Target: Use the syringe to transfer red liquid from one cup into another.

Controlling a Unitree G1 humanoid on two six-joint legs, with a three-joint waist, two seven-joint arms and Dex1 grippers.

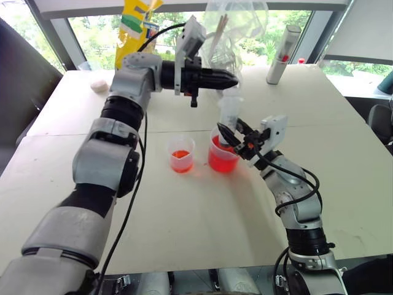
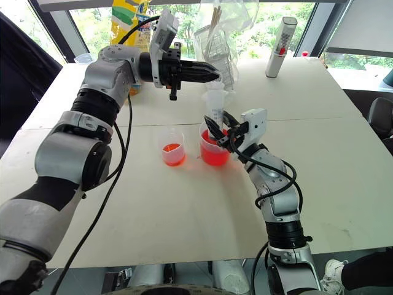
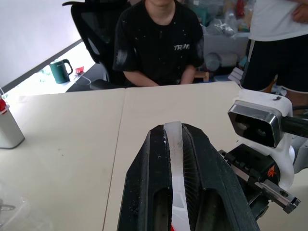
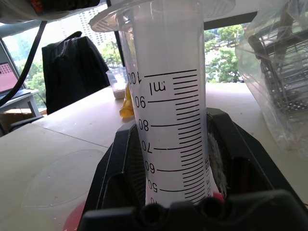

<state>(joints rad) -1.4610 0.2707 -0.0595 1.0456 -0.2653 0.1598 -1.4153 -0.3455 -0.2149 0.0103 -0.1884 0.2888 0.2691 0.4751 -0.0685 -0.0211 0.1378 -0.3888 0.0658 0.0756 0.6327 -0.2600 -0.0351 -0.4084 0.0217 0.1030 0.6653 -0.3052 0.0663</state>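
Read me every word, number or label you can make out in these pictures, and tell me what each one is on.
"ml": on the clear plastic syringe barrel held by the right gripper.
"100", "90", "80", "70", "60", "50": its black scale marks.
"TR...": on a seated person's black T-shirt; the remaining letters are too small.
The yellow bag's print is unreadable.
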